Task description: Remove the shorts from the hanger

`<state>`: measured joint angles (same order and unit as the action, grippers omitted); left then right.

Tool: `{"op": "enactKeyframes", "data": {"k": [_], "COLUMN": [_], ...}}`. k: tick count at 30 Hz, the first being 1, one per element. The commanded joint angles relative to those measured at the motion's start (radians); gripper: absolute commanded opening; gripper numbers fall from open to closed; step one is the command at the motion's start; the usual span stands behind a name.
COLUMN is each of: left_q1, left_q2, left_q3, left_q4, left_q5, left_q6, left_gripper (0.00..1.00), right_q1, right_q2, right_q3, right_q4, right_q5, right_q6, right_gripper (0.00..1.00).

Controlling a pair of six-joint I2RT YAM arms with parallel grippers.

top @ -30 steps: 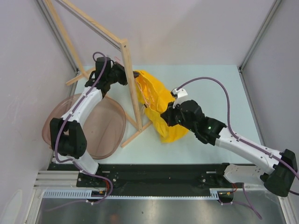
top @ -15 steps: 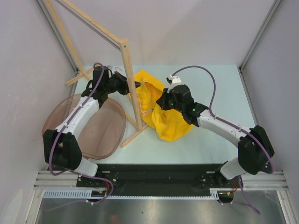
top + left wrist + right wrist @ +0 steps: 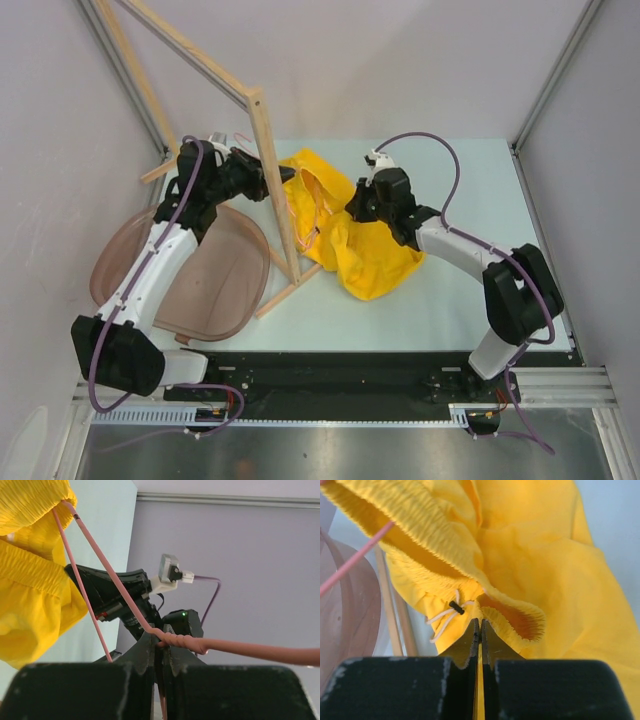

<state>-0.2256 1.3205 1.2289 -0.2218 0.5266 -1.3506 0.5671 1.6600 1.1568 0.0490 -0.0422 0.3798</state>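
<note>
Since half a second ago my left fingers [image 3: 161,647] have risen a little, still at the upright of the wooden rack [image 3: 275,190]. They stay pinched tight on the twisted neck of the hanger [image 3: 185,642]. My right fingers [image 3: 480,630] have swung up toward 12 o'clock and are closed narrow on the elastic waistband of the shorts [image 3: 375,255], just beside the white drawstring [image 3: 442,616].

The shorts now lie more spread out on the counter [image 3: 470,190], at 3 o'clock of the rack, with their waistband end raised toward the post. The hanger's pink wires run in under that waistband.

The rack's upright stands between my two arms, and its slanted foot lies just beside the shorts. A brown tub [image 3: 215,290] sits at 9 o'clock of the rack, under my left arm.
</note>
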Motion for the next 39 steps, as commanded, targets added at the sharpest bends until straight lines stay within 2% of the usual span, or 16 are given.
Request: {"op": "enactKeyframes", "data": {"k": [1,6,9,10,11,12,15,22,24,27,35,39], "left_q1": [0.006,0.006,0.006,0.006,0.006,0.006,0.006,0.003,0.000,-0.011,-0.043,-0.047], "left_q2": [-0.047,-0.038,-0.027,-0.023,-0.018,-0.011,0.012,0.071,0.086,0.120,0.154,0.157], "left_q3": [0.027,0.007,0.006,0.014,0.021,0.030,0.075,0.083,0.089,0.106,0.149,0.155], "left_q4": [0.021,0.047,0.042,0.039,0.018,0.003,-0.047,-0.047,-0.051,-0.067,-0.125,-0.146], "left_q5": [0.036,0.061,0.053,0.052,0.041,0.030,-0.011,-0.057,-0.065,-0.083,-0.154,-0.166], "left_q6": [-0.055,-0.059,-0.041,-0.024,-0.010,0.005,0.067,0.082,0.085,0.097,0.122,0.130], "left_gripper": [0.00,0.00,0.00,0.00,0.00,0.00,0.00,0.00,0.00,0.00,0.00,0.00], "right_q1": [-0.010,-0.007,-0.006,-0.003,0.007,0.016,0.054,0.195,0.268,0.333,0.493,0.574], "right_q2": [0.026,0.023,0.006,-0.011,-0.025,-0.037,-0.103,-0.290,-0.351,-0.405,-0.451,-0.453], "right_q3": [0.061,0.076,0.078,0.080,0.078,0.080,0.080,0.077,0.076,0.078,0.078,0.076], "right_q4": [0.020,0.014,0.003,-0.006,-0.029,-0.041,-0.122,-0.314,-0.331,-0.345,-0.347,-0.337], "right_q5": [-0.013,-0.094,-0.176,-0.183,-0.179,-0.164,-0.104,0.041,0.112,0.131,0.241,0.388], "right_q6": [-0.025,0.004,0.027,0.028,0.022,0.015,-0.039,-0.151,-0.177,-0.223,-0.295,-0.337], "right_gripper": [0.00,0.00,0.21,0.35,0.42,0.53,0.73,0.82,0.83,0.84,0.86,0.85]}}
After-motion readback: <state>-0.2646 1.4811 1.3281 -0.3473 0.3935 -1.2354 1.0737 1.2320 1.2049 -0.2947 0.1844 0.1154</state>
